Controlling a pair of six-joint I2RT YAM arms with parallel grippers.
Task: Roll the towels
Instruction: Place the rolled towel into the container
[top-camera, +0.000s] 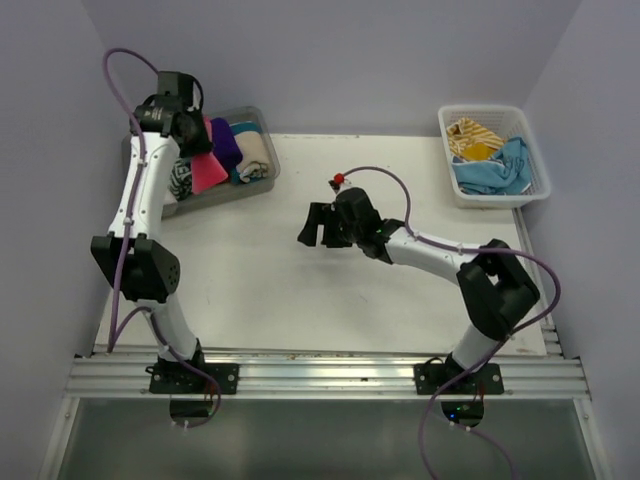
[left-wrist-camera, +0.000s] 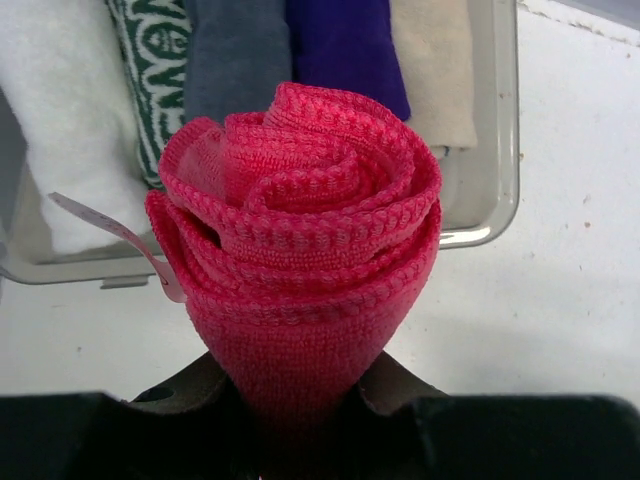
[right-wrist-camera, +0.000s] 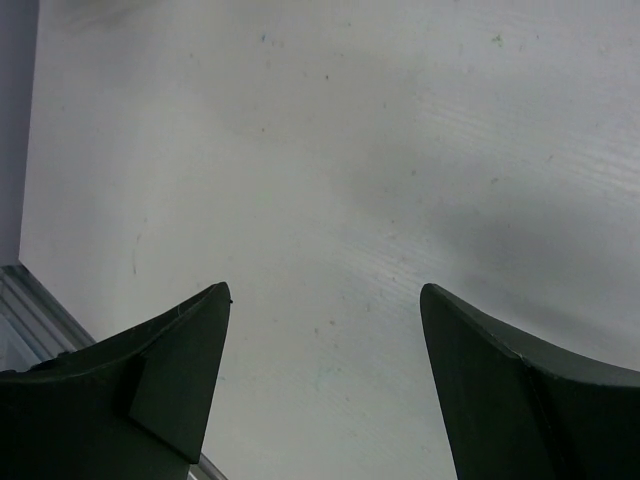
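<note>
hot pink knitted towel (left-wrist-camera: 300, 250) rolled in tight spiral, pinched at one end by left gripper (left-wrist-camera: 300, 410), by clear plastic tray (top-camera: 268, 140); purple rolled towel (left-wrist-camera: 345, 45) and beige rolled towel (left-wrist-camera: 430, 60) side by side inside; light blue towel (top-camera: 495, 170) and mustard striped towel (top-camera: 475, 135) crumpled in white lattice basket (top-camera: 480, 108)

Clear tray (top-camera: 272, 170) at table's (top-camera: 300, 300) far-L corner, white lattice basket (top-camera: 490, 198) at far-R.

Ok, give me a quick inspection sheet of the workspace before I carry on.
Surface: white table, faint specks.
Job's things: pink towel rolled, held by left gripper at clear tray of rolled towels; mustard-striped towel and light blue towel loose in white basket.
Clutter: nothing seen.
Grippers: left shut on pink towel; right gripper open, empty.
Cables: purple cables looped off the towels.
Surroundings: plain walls.
</note>
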